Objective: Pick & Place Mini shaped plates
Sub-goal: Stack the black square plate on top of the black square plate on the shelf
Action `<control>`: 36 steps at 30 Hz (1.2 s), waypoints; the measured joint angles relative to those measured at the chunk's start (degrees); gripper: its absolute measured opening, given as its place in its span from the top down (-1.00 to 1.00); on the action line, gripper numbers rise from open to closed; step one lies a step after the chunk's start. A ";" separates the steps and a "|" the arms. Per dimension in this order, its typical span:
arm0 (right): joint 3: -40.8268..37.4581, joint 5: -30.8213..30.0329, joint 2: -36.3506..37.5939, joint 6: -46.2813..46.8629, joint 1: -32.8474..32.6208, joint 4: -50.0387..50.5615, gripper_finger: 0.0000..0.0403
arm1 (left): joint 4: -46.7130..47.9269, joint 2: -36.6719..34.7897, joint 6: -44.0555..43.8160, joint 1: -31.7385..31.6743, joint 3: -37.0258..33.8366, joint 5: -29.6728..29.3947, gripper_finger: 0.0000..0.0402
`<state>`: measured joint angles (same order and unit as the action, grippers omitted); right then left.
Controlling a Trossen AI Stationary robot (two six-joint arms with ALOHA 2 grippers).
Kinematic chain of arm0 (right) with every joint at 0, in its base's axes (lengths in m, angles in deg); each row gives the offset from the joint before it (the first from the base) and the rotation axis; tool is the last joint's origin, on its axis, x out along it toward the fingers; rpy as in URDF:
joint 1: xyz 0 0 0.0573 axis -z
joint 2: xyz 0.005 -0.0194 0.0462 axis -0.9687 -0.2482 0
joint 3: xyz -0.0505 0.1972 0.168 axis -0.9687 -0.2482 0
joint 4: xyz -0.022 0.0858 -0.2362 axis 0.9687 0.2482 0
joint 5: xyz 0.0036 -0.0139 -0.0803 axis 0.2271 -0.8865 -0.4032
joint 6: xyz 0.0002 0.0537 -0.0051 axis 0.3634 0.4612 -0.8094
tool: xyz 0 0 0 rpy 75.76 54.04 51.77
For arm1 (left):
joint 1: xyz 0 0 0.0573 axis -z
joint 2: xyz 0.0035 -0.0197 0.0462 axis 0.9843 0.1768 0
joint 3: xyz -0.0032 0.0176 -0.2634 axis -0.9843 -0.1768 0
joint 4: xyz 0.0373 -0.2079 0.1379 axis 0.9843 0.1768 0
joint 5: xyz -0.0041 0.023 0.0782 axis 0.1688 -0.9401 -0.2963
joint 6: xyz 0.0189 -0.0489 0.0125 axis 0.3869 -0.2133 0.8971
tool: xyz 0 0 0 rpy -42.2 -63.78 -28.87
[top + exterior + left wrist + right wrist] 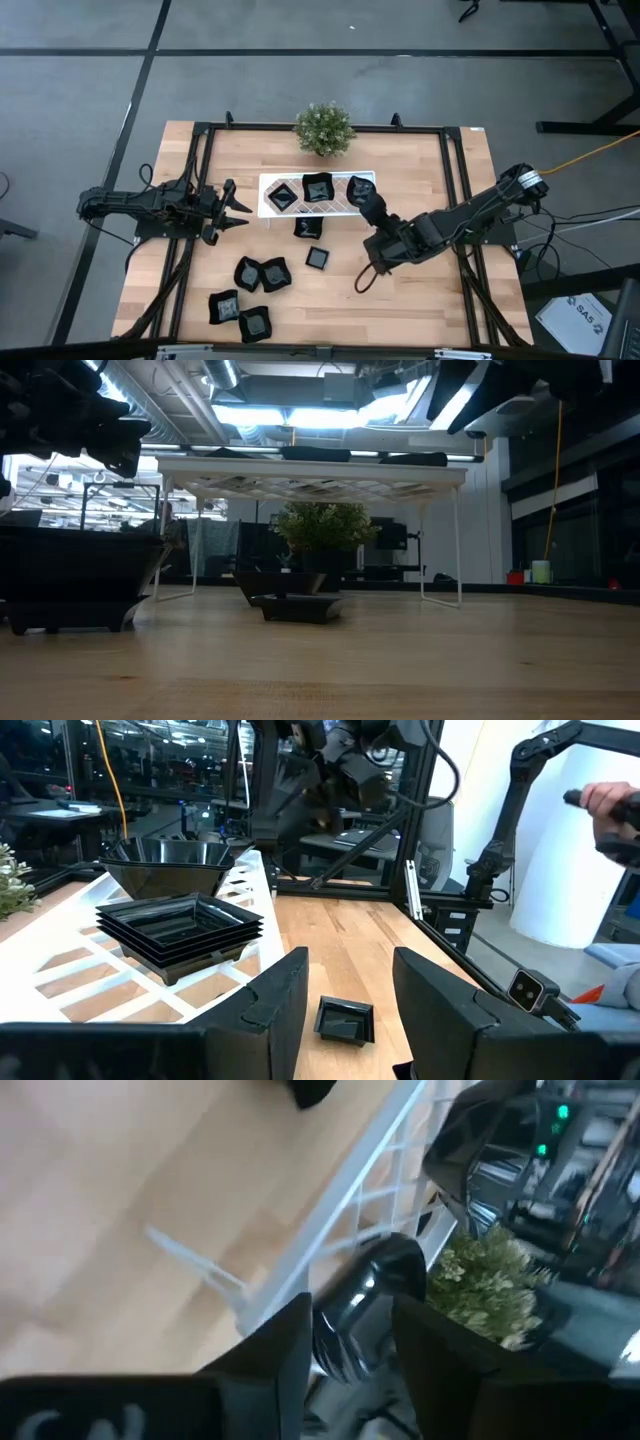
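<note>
The right gripper (366, 199) sits at the white tray's (265, 182) right end, mid-frame, fingers open around a black plate (362, 1312). The left gripper (243, 206) waits left, fingers open.

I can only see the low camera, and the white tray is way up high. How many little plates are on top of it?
Observer: More than three on the white tray: left stack of about four, middle plate, right plate.
Operator: Where's the right gripper?
Observer: The right gripper is at the tray's right end, over the right plate.
Operator: How many plates are down on the table?
Observer: Six loose plates lie on the wood in front of the tray.
</note>
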<state>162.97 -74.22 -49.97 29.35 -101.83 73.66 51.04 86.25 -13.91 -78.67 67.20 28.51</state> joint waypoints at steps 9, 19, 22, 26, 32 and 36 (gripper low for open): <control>0.02 0.41 -5.07 23.69 -3.23 -6.02 0.29 | 0.02 -0.01 -0.01 -0.02 0.01 -0.01 0.29; 0.02 11.14 -14.65 33.77 -5.25 -18.70 0.29 | 0.02 0.00 0.00 -0.02 0.02 -0.01 0.29; 0.02 11.55 -17.12 33.62 -5.84 -23.91 0.29 | 0.00 -0.02 0.00 -0.02 0.00 -0.01 0.29; 0.02 11.57 -19.29 30.47 -6.33 -28.23 0.29 | 0.00 -0.01 0.00 -0.01 0.01 0.00 0.29; 0.02 11.54 -20.70 29.72 -6.31 -29.64 0.29 | 0.01 -0.02 -0.01 0.00 0.01 -0.01 0.29; 0.02 11.54 -21.56 30.83 -6.28 -29.64 0.29 | 0.02 0.00 -0.02 0.00 0.00 -0.02 0.29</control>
<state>162.99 -62.68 -71.52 60.18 -108.12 44.03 51.06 86.24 -13.93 -78.67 67.20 28.49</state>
